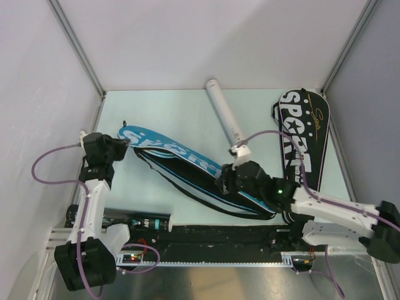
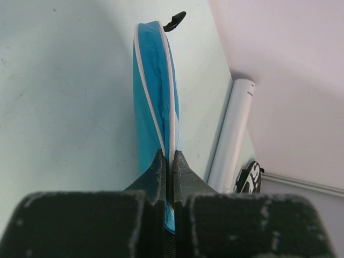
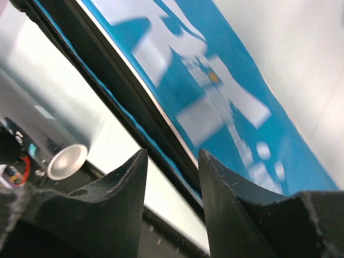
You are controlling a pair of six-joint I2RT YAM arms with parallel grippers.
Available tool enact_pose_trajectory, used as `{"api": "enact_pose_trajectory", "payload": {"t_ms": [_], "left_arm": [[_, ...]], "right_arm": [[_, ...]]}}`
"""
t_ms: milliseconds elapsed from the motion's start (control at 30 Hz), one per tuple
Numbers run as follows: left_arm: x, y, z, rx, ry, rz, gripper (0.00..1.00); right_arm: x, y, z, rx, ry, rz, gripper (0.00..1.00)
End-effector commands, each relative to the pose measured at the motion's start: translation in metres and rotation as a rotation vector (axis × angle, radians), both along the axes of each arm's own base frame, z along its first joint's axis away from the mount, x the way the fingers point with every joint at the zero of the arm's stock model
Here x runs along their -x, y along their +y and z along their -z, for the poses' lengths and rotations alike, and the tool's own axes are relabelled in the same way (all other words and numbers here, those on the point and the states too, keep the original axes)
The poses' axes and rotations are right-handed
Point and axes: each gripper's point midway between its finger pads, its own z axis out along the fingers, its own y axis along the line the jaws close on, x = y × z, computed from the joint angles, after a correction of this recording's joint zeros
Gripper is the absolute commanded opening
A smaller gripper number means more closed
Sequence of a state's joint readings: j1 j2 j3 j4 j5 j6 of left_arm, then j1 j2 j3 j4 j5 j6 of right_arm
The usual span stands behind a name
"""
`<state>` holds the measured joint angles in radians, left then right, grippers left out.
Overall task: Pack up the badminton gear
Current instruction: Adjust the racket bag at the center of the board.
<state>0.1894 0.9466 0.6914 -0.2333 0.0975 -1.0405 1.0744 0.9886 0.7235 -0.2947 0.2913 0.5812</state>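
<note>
Nearest you, your right gripper [image 3: 172, 172] has its jaws apart, astride the dark zipped edge of the blue cover [image 1: 187, 165] near its narrow end. If you close here, I judge you may catch only the piping, and the fabric could slip out as you pull. Further along, your left gripper [image 2: 169, 172] is pinched tight on the rim at the cover's rounded head end. A tug from the right against that hold could twist or drag the whole cover across the table [image 1: 162, 106]. Just beyond the right gripper lies the white tube [image 1: 225, 115], close enough to be knocked rolling. Farthest off, the black cover [image 1: 303, 137] lies flat, well apart from both grippers.
</note>
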Motion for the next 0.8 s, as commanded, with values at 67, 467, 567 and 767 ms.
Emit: {"api": "enact_pose_trajectory", "payload": {"t_ms": [67, 467, 567, 767], "left_arm": [[0.001, -0.016, -0.038, 0.060, -0.146, 0.057, 0.00], [0.005, -0.015, -0.023, 0.182, 0.059, -0.016, 0.00], [0.012, -0.014, -0.010, 0.244, 0.204, -0.075, 0.00], [0.022, -0.011, 0.011, 0.350, 0.306, -0.199, 0.00]], "right_arm": [[-0.043, 0.094, -0.078, -0.076, -0.489, -0.277, 0.47], [-0.027, 0.140, -0.061, 0.019, -0.465, -0.415, 0.46], [-0.003, 0.135, -0.059, 0.024, -0.409, -0.418, 0.48], [0.044, 0.138, -0.062, 0.002, -0.393, -0.461, 0.49]]}}
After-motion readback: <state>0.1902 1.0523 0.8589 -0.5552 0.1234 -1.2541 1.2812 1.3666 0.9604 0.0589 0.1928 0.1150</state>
